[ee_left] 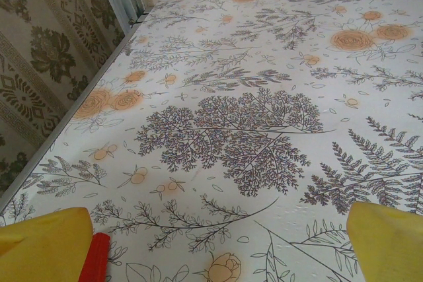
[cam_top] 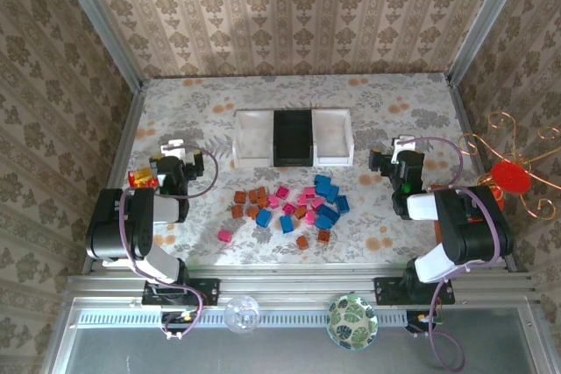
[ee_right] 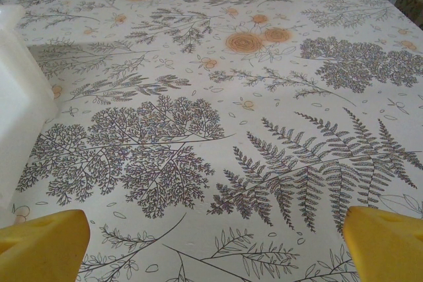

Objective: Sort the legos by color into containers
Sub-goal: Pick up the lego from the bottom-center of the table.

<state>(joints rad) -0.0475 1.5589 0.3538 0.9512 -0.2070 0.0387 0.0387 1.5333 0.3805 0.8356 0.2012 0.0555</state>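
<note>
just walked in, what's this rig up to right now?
Lego sorting, with no brick sorted yet. The legos, in pink, blue and orange-brown, lie in a loose pile in the middle of the tablecloth, just in front of the three joined trays (white, black, white), which look empty. The left gripper and right gripper sit on either side of the pile, both open and holding nothing.

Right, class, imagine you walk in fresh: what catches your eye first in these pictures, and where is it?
First, the scattered legos, pink, blue and orange-brown, in the middle of the floral table. Just behind them sit the containers, white, black, white, looking empty. The left gripper and right gripper flank the pile, both open.
</note>
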